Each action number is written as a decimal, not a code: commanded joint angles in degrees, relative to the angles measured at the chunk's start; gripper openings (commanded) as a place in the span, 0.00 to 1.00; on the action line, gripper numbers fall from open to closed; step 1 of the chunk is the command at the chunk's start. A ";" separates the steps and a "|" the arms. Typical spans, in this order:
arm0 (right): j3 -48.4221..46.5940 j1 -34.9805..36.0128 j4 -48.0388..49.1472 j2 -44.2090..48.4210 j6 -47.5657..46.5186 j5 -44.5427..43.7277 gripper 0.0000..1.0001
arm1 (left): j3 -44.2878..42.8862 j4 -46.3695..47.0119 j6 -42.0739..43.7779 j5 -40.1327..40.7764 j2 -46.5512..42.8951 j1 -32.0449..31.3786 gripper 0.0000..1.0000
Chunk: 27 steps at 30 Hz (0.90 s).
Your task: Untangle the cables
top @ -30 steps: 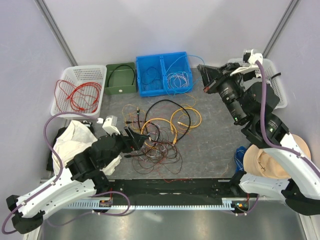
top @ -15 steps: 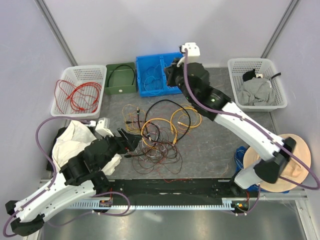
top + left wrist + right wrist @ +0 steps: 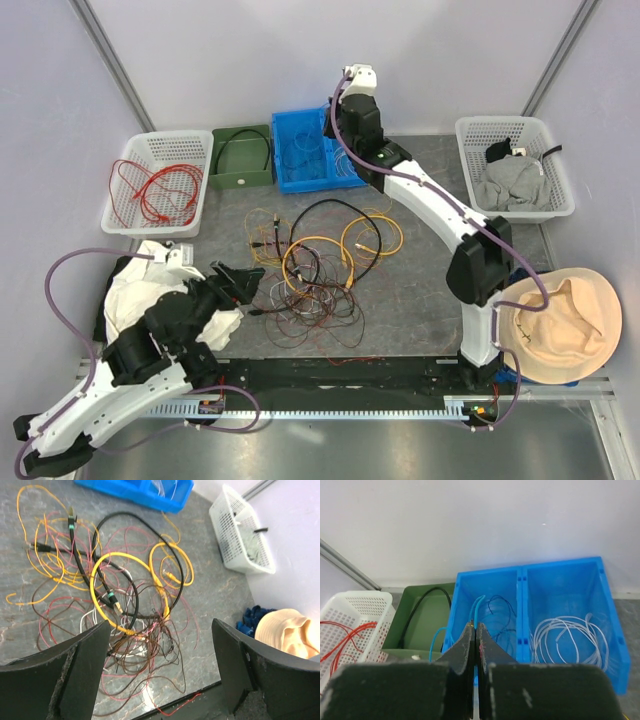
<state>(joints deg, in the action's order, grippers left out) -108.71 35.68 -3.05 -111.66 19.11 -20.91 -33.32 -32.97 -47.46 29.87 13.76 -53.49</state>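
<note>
Cables (image 3: pixel 318 290) lie just ahead of the left gripper (image 3: pixel 247 286) — jaws spread.

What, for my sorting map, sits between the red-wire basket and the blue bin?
A green bin holding one black cable, seen in the top view.

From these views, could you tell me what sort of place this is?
Likely a robot lab cell for cable sorting: left arm and right arm bolted at a table, a tangled heap of cables, a blue bin holding coiled wires.
</note>
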 commanded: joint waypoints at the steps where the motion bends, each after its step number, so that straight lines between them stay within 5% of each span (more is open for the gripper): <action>1: -7.04 -1.49 6.91 -6.19 -0.57 2.88 0.00 | 0.97 0.19 2.99 4.05 -4.25 -0.21 0.89; 12: -20.13 -2.46 8.15 -19.73 -1.36 3.07 0.00 | 0.28 0.01 4.57 8.27 -5.95 -0.21 0.88; 26: -23.83 -3.87 6.48 -28.78 -0.74 -0.20 0.00 | -2.98 -0.08 5.98 9.86 -0.58 -0.21 0.88; 27: -24.53 -4.39 6.39 -29.14 -1.01 1.29 0.07 | -2.98 -0.08 5.72 10.47 -0.58 -0.21 0.87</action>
<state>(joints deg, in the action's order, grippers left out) -128.84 32.25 4.12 -138.54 18.39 -20.23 -34.06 -33.74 -43.38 37.47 12.51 -53.49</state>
